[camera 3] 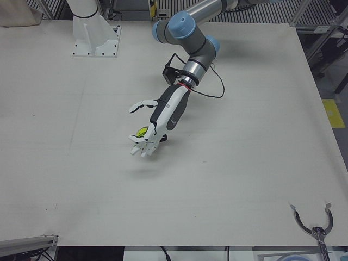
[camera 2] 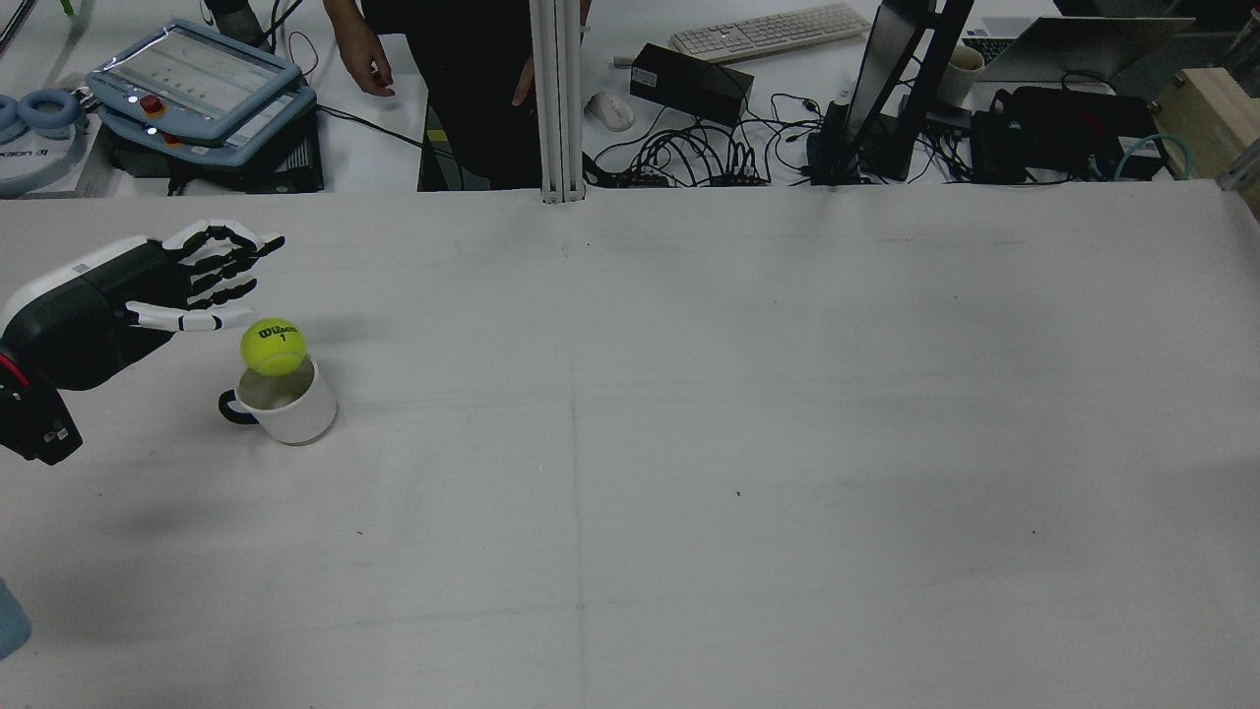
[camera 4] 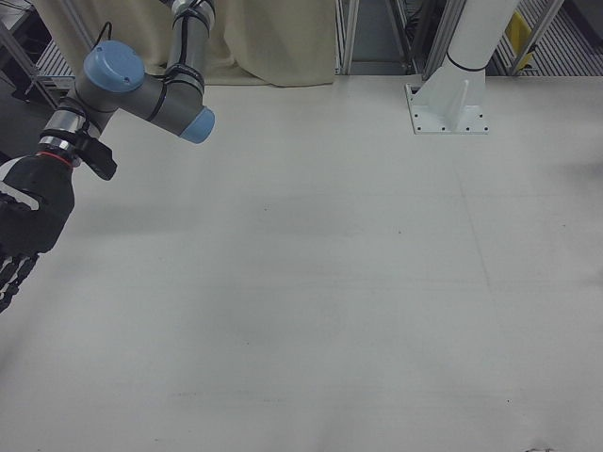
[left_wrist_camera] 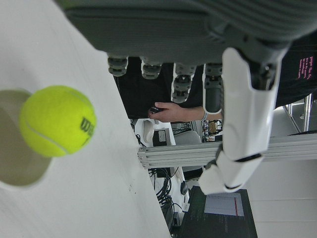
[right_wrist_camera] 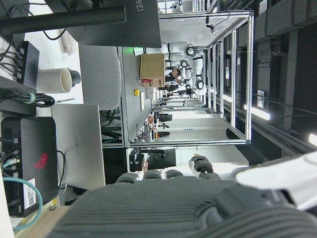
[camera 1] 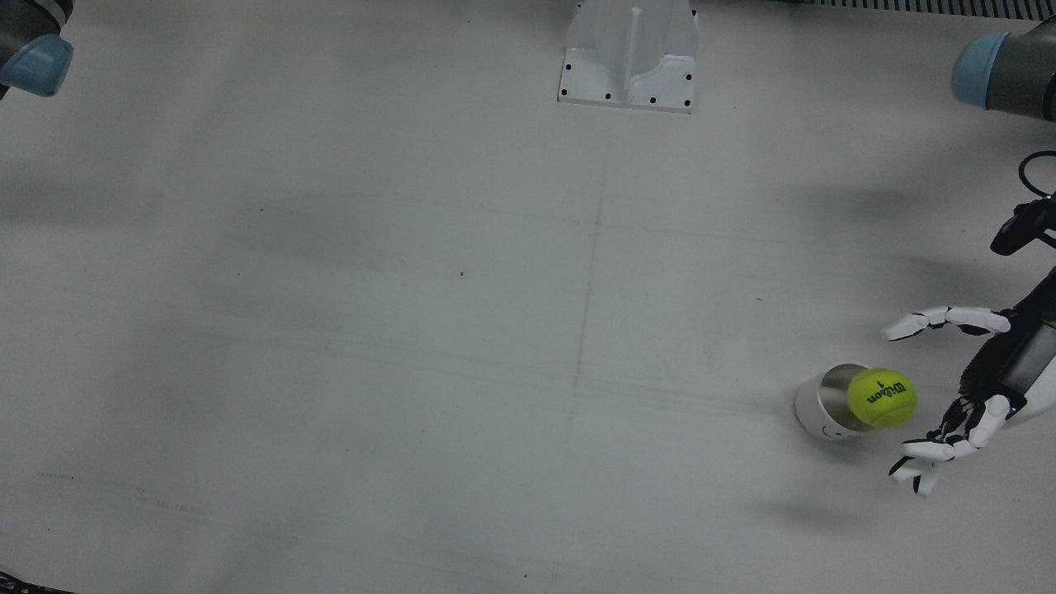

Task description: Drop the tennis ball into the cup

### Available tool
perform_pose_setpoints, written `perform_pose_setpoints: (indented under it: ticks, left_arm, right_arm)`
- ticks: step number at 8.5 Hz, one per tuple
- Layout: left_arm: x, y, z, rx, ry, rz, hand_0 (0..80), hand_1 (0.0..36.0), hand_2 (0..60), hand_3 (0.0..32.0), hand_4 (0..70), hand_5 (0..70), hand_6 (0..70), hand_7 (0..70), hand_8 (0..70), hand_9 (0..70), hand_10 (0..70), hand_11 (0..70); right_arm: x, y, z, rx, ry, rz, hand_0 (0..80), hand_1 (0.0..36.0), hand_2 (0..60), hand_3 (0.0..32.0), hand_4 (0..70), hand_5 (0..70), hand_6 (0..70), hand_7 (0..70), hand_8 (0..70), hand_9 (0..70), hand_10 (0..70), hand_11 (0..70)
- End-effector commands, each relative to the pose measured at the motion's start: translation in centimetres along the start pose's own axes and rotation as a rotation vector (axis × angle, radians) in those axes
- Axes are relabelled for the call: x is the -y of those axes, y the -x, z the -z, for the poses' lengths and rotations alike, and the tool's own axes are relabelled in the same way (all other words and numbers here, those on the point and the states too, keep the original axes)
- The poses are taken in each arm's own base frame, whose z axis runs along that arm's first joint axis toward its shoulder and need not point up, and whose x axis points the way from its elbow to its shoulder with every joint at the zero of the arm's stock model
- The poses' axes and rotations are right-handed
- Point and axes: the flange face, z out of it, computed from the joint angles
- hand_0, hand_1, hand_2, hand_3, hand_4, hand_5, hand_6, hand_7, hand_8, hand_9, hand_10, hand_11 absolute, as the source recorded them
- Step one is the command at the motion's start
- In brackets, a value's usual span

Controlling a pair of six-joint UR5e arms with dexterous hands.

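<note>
A yellow tennis ball (camera 1: 882, 398) is free of my hand, right at the mouth of a white mug (camera 1: 818, 412) with a black handle. The ball (camera 2: 274, 347) overlaps the mug (camera 2: 295, 414) rim in the rear view. My left hand (camera 2: 187, 286) is open beside and above the mug, fingers spread, touching neither. The left hand view shows the ball (left_wrist_camera: 57, 121) over the mug opening (left_wrist_camera: 15, 163) under my fingers (left_wrist_camera: 247, 114). The ball (camera 3: 142, 132) shows partly behind my left hand (camera 3: 149, 130). My right hand (camera 4: 19, 235) is open and empty at the table's far side.
A white arm pedestal (camera 1: 631, 58) stands at the table's back middle. A metal tong-like tool (camera 3: 315, 225) lies at the front corner. Beyond the far table edge are a teach pendant (camera 2: 197, 84), cables and a person (camera 2: 443, 59).
</note>
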Motion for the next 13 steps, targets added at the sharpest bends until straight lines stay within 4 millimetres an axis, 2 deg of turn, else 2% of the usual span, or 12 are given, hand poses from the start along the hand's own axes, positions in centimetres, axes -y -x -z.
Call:
perform_pose_setpoints:
  ticks: [1,2,4,5,6,7,8,9,10,11,12,13]
  left_arm:
    - [0.0,-0.1,0.4,-0.002,0.004,0.001,56.6,36.0,60.0,8.2,0.0,35.3,17.5,6.9,3.0,0.2,1.7,6.1]
    - [-0.9,-0.5,0.7,-0.005,0.021,0.003,56.6,36.0,60.0,8.2,0.0,26.4,1.2,9.1,0.0,0.4,1.6,6.0]
    - [-4.0,-5.9,3.0,-0.079,0.044,-0.012,57.2,36.0,60.0,9.8,0.0,10.1,9.0,8.8,1.5,0.5,1.6,6.0]
    - [-6.1,-8.6,4.6,-0.113,0.06,-0.02,57.7,36.0,60.0,6.4,0.0,45.0,1.0,10.5,0.0,0.7,1.7,6.3]
    - [-7.7,-9.1,5.2,-0.111,0.072,-0.02,58.1,36.0,60.0,13.6,0.0,18.8,2.0,10.7,0.0,0.7,2.7,7.8]
    - [-7.7,-9.1,5.2,-0.11,0.069,-0.02,57.6,36.0,60.0,11.4,0.0,47.8,10.2,11.4,1.5,1.0,4.3,10.0]
    - [-7.7,-9.1,5.3,-0.11,0.066,-0.019,57.6,36.0,60.0,10.6,0.0,50.3,25.1,12.8,4.5,1.8,5.4,11.7]
    - [-7.6,-9.2,5.4,-0.11,0.063,-0.019,57.9,36.0,60.0,12.2,0.0,29.7,11.3,16.8,1.5,2.7,5.8,12.3]
    - [-7.6,-9.2,5.4,-0.11,0.063,-0.019,57.4,36.0,60.0,7.8,0.0,49.3,27.3,14.9,4.5,2.8,6.3,12.8]
    - [-7.6,-9.1,5.4,-0.109,0.061,-0.019,57.6,36.0,60.0,5.8,0.0,56.8,12.3,17.8,1.5,3.3,6.4,13.0]
    - [-7.4,-9.0,5.3,-0.1,0.059,-0.021,57.8,36.0,60.0,8.0,0.0,37.1,2.8,19.9,0.0,3.7,6.4,13.0]
    - [-7.4,-8.9,5.3,-0.098,0.058,-0.021,57.8,36.0,60.0,5.6,0.0,56.5,11.8,17.7,1.5,3.3,6.5,13.1]
  right_arm:
    - [0.0,0.0,0.0,0.0,0.0,0.0,0.0,0.0,0.0,0.0,0.0,0.0,0.0,0.0,0.0,0.0,0.0,0.0]
    - [0.0,0.0,0.0,0.0,0.0,0.0,0.0,0.0,0.0,0.0,0.0,0.0,0.0,0.0,0.0,0.0,0.0,0.0]
    - [0.0,0.0,0.0,0.0,0.0,0.0,0.0,0.0,0.0,0.0,0.0,0.0,0.0,0.0,0.0,0.0,0.0,0.0]
    - [0.0,0.0,0.0,0.0,0.0,0.0,0.0,0.0,0.0,0.0,0.0,0.0,0.0,0.0,0.0,0.0,0.0,0.0]
    - [0.0,0.0,0.0,0.0,0.0,0.0,0.0,0.0,0.0,0.0,0.0,0.0,0.0,0.0,0.0,0.0,0.0,0.0]
    - [0.0,0.0,0.0,0.0,0.0,0.0,0.0,0.0,0.0,0.0,0.0,0.0,0.0,0.0,0.0,0.0,0.0,0.0]
    - [0.1,0.0,0.1,0.0,-0.001,0.0,0.0,0.0,0.0,0.0,0.0,0.0,0.0,0.0,0.0,0.0,0.0,0.0]
    - [0.0,0.0,0.0,0.0,0.0,0.0,0.0,0.0,0.0,0.0,0.0,0.0,0.0,0.0,0.0,0.0,0.0,0.0]
    - [0.0,0.0,0.0,0.0,0.0,0.0,0.0,0.0,0.0,0.0,0.0,0.0,0.0,0.0,0.0,0.0,0.0,0.0]
    - [0.0,0.0,0.0,0.0,0.0,0.0,0.0,0.0,0.0,0.0,0.0,0.0,0.0,0.0,0.0,0.0,0.0,0.0]
    - [0.0,0.0,0.0,0.0,0.0,0.0,0.0,0.0,0.0,0.0,0.0,0.0,0.0,0.0,0.0,0.0,0.0,0.0]
    - [0.0,0.0,0.0,0.0,0.0,0.0,0.0,0.0,0.0,0.0,0.0,0.0,0.0,0.0,0.0,0.0,0.0,0.0]
